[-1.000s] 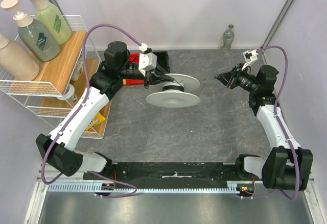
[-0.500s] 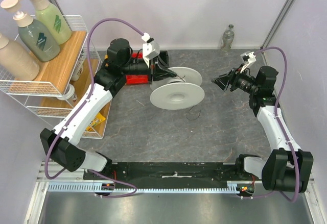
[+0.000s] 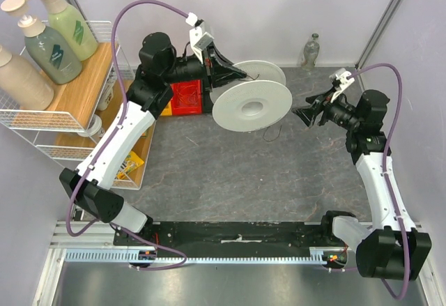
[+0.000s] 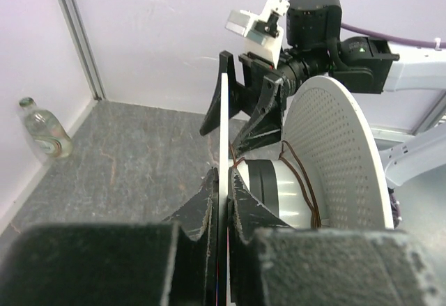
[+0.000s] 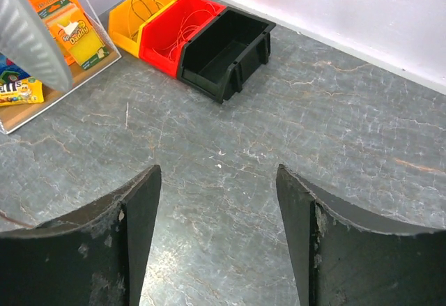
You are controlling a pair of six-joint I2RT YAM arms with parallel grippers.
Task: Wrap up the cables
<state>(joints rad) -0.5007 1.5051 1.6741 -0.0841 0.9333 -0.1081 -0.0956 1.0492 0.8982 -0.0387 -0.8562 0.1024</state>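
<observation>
Thin dark cable [image 4: 301, 184] — slack loops round spool [image 4: 334, 159].

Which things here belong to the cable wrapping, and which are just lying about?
Job: white spool, thin cable, left gripper clamping the spool, open right gripper.
Lying about: yellow bin, red bin, black bin, pump bottles, wire rack, glass bottle.

Bright, even, diffuse light from above; shadows soft, faint. Slight sheen on white spool [image 3: 251, 107]. Wrist views: right gripper [image 5: 217, 173] fingers [image 5: 132, 250] & near foreground soft-focus; bkgd sharp.
</observation>
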